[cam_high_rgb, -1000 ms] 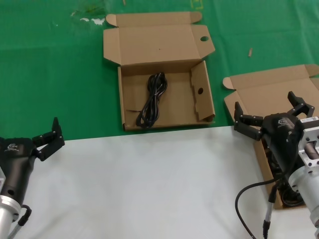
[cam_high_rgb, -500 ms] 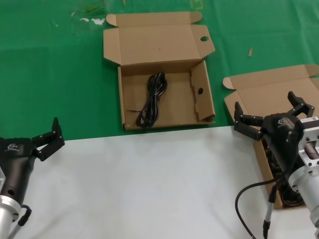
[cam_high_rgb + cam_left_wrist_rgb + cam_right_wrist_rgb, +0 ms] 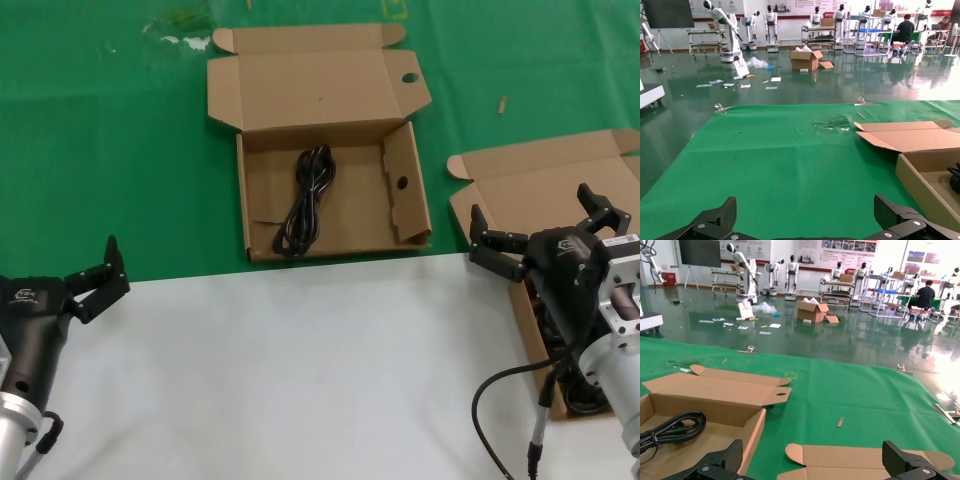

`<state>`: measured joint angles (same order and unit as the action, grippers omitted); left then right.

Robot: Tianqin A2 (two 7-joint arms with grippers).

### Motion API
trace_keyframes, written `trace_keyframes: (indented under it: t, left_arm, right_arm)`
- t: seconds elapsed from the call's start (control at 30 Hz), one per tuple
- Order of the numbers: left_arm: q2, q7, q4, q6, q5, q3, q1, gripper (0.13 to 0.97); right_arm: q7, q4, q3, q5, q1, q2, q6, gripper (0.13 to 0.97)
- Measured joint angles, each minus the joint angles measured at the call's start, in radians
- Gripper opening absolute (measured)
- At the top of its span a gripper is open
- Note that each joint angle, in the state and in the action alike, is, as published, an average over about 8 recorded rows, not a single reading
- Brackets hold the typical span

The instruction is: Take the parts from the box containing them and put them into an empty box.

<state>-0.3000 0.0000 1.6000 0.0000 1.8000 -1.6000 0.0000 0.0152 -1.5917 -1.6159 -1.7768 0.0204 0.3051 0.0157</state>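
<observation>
So there are two brown corrugated cardboard boxes sitting on a green cloth (image 3: 120, 150), with a smooth white sheet (image 3: 280, 370) covering the near part of the table.

The middle box (image 3: 262, 175) is shallow, its lid folded back flat away from the robot, and there's a round hole in the lid's right flap plus another in the inner side flap on the right. One cable bundle (image 3: 305, 200) lies on its floor: thin, black, glossy, looped into a long skinny shape. Its long axis runs mostly near-to-far, leaning a bit so the far end sits further right than the near end. It's left of the box's centre and not touching the walls.

The second box (image 3: 540, 190) is off to the right, plain lid with small rounded ear tabs, also folded back. The right arm covers most of it, but some black cable (image 3: 580, 398) shows inside near the front corner.

The right gripper (image 3: 540, 230) hangs over that box with its fingers spread wide, nothing between them. The left gripper (image 3: 95, 275) is parked at the near left over the edge of the white sheet, fingers also wide apart and empty.
</observation>
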Motion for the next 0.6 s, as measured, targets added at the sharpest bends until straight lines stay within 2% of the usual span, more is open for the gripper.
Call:
trace_keyframes:
  t: [0.6]
  left_arm:
    - [0.000, 0.000, 0.000, 0.000, 0.000, 0.000, 0.000, 0.966]
  right_arm:
    - [0.000, 0.000, 0.000, 0.000, 0.000, 0.000, 0.000, 0.966]
